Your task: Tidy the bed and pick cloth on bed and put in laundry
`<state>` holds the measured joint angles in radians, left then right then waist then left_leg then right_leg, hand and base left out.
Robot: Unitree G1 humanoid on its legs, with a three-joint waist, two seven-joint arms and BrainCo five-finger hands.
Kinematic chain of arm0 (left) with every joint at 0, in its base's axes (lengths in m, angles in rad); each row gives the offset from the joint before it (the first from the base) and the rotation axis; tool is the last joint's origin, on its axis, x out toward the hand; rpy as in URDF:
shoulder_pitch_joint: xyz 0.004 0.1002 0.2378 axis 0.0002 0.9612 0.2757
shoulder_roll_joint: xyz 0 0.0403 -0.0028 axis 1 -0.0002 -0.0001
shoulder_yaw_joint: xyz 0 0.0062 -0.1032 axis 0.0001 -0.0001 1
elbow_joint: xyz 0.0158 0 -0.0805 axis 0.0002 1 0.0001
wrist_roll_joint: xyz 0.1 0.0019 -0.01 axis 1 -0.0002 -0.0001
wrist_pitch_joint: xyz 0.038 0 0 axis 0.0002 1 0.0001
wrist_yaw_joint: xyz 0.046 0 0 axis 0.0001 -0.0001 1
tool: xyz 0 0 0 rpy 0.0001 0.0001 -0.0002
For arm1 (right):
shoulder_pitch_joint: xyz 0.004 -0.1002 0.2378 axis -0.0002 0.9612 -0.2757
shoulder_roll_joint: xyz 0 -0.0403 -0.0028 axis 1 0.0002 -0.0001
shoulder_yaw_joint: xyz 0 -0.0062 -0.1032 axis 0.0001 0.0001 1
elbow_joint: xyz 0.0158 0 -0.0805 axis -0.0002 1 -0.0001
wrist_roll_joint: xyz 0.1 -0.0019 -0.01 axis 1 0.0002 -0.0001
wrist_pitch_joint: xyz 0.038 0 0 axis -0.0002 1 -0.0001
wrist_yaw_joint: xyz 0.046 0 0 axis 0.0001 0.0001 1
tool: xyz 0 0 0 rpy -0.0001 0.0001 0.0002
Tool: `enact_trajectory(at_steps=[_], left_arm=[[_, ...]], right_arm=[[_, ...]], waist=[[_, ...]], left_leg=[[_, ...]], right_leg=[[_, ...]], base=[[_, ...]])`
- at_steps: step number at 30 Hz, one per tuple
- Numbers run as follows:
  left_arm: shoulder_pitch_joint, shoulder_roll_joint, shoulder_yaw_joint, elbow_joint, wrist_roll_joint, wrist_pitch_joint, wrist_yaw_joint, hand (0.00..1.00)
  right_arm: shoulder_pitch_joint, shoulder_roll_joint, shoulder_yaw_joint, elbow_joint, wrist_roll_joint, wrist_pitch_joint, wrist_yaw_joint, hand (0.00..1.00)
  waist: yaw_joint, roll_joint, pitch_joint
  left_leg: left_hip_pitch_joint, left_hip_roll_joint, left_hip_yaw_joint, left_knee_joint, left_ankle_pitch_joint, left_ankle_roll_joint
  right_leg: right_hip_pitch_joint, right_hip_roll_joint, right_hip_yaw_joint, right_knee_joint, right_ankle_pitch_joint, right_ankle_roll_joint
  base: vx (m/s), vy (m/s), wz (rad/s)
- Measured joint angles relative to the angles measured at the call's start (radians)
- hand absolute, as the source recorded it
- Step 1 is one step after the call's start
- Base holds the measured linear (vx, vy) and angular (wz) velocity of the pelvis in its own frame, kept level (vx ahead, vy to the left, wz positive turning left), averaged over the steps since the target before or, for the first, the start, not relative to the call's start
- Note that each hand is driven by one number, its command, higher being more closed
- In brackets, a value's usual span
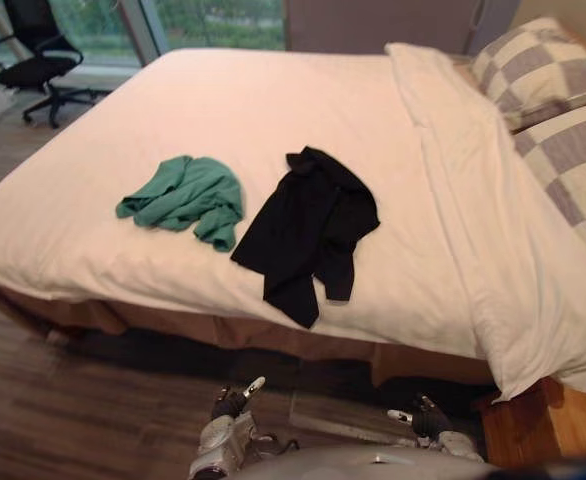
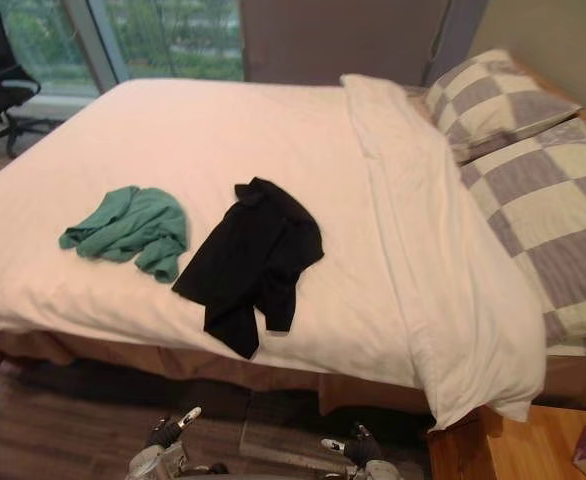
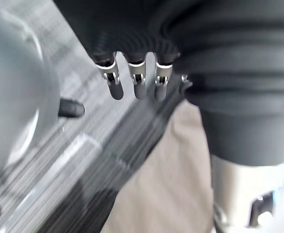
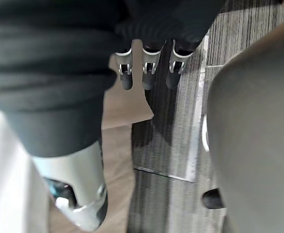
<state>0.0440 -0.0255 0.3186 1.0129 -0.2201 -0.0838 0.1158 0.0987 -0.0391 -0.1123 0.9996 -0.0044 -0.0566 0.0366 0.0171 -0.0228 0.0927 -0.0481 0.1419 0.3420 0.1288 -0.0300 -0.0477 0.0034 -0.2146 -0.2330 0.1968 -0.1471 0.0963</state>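
Left wrist view and right wrist view give the clearest reading of the hands. The left hand (image 3: 135,85) and the right hand (image 4: 149,77) are held high over the floor, fingers straight and slack, with nothing grasped by either. On the bed (image 1: 223,100), a crumpled green cloth (image 1: 185,200) and a black cloth (image 1: 311,228) are laid just beside each other without touching, near the front edge. A folded-back white duvet (image 1: 473,200) is laid along the checked pillows (image 1: 538,70), which are cut off at the right border. An office chair (image 1: 38,60) is cropped at the far left.
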Motion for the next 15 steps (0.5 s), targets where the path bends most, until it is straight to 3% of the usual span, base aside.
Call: enact_trajectory(at_steps=[3, 6, 8, 11, 12, 14, 15], left_arm=[[0.02, 0.0, 0.039, 0.001, -0.002, -0.025, -0.001, 0.0], [0.026, 0.011, 0.066, 0.005, -0.003, -0.063, -0.009, 0.0], [0.022, 0.018, 0.07, 0.015, -0.003, -0.081, -0.018, 0.0], [-0.003, 0.032, 0.064, 0.031, -0.006, -0.096, -0.033, 0.0], [-0.003, 0.029, 0.066, 0.032, -0.007, -0.094, -0.033, 0.0], [0.018, 0.035, 0.078, 0.029, -0.004, -0.086, -0.031, 0.0], [0.019, 0.039, 0.077, 0.029, 0.001, -0.083, -0.03, 0.0]], right_arm=[[-0.006, 0.0, -0.002, 0.0, -0.004, -0.001, 0.0, 0.0], [-0.019, 0.01, -0.039, 0.002, -0.009, 0.003, -0.005, 0.0], [-0.021, 0.021, -0.074, 0.002, -0.009, 0.005, -0.015, 0.0], [-0.02, 0.032, -0.134, 0.012, 0.006, -0.008, -0.058, 0.0], [-0.019, 0.032, -0.132, 0.015, 0.016, -0.012, -0.061, 0.0], [-0.016, 0.044, -0.11, 0.019, 0.027, -0.022, -0.047, 0.0], [-0.015, 0.051, -0.112, 0.02, 0.02, -0.025, -0.043, 0.0]], waist=[[-0.002, -0.005, 0.008], [0.0, -0.016, 0.027], [-0.003, -0.024, 0.032], [-0.005, -0.039, 0.041], [-0.001, -0.034, 0.042], [0.033, -0.05, 0.04], [0.034, -0.054, 0.038]], left_leg=[[0.0, 0.005, 0.008, -0.036, 0.022, -0.005], [-0.031, 0.027, 0.049, 0.027, -0.02, 0.006], [-0.056, 0.044, 0.086, 0.105, -0.061, 0.013], [-0.127, 0.07, 0.146, 0.3, -0.171, 0.005], [-0.135, 0.072, 0.155, 0.318, -0.201, 0.023], [-0.091, 0.053, 0.218, 0.278, -0.226, 0.027], [-0.075, 0.049, 0.231, 0.249, -0.22, 0.03]], right_leg=[[-0.036, -0.004, 0.01, 0.02, -0.005, -0.006], [-0.07, -0.01, 0.034, 0.058, -0.016, -0.008], [-0.095, -0.025, 0.038, 0.077, -0.02, -0.001], [-0.099, -0.088, 0.014, 0.079, -0.014, 0.029], [-0.093, -0.096, 0.0, 0.077, -0.013, 0.029], [-0.099, -0.148, -0.088, 0.097, 0.003, -0.029], [-0.099, -0.147, -0.118, 0.122, 0.003, -0.028]], base=[[-0.04, -0.027, -0.15], [-0.07, -0.01, -0.23], [-0.06, 0.078, -0.07], [-0.03, 0.215, 0.18], [0.03, 0.368, -0.25], [0.08, 0.437, -0.69], [0.07, 0.253, -0.5]])
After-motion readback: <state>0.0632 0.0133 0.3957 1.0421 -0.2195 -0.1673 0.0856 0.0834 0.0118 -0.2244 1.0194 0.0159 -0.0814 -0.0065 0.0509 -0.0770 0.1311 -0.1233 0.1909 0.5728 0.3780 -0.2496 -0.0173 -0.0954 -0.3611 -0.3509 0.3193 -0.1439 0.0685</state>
